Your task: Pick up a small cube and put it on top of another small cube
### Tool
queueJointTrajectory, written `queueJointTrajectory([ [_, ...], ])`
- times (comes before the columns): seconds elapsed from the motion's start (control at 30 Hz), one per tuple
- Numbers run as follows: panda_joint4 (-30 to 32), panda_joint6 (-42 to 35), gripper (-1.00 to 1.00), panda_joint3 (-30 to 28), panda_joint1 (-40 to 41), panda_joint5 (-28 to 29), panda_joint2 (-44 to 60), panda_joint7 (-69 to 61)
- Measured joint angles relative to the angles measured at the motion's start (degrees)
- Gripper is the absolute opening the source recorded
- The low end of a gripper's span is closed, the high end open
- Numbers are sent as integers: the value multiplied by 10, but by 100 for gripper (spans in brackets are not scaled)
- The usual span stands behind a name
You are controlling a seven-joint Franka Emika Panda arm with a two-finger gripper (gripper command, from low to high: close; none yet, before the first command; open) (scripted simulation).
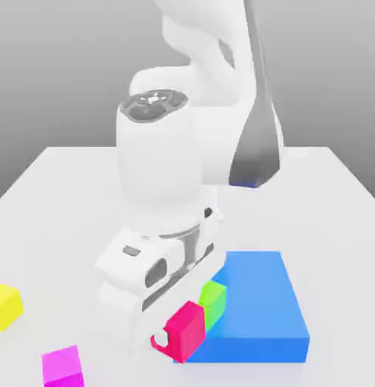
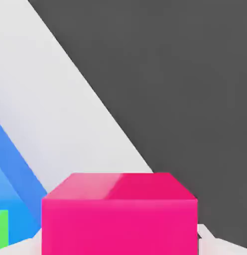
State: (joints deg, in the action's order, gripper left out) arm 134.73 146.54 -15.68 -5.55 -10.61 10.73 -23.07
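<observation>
The small pinkish-red cube [image 1: 189, 326] sits between the fingers of my gripper [image 1: 175, 337], which is shut on it low over the table. In the hand view the same cube [image 2: 119, 214] is very close, with a pale fingertip [image 2: 209, 240] showing at its side. The other small cube, lime green [image 1: 214, 299], lies just behind the red one, on the flat blue block [image 1: 258, 310]. A corner of the green cube [image 2: 1, 229] appears in the hand view on the blue block [image 2: 16, 169]. I cannot tell whether the red cube touches the table.
A yellow cube [image 1: 5, 304] lies at the exterior view's left edge. A magenta cube [image 1: 63, 366] lies near the front left. The white table [image 1: 77, 196] stretches behind the arm, and the arm's body hides its middle.
</observation>
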Motion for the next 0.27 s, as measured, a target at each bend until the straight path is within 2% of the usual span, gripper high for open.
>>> queueJointTrajectory([
  [0.07, -13, 5, -100, -22, 31, 1, 32, -25],
  [0.13, -26, 36, -100, -21, 62, -18, 85, -55],
  [0.17, -28, 48, 100, -17, 70, -28, 102, -64],
  [0.27, -28, 48, 100, -17, 70, -28, 102, -64],
])
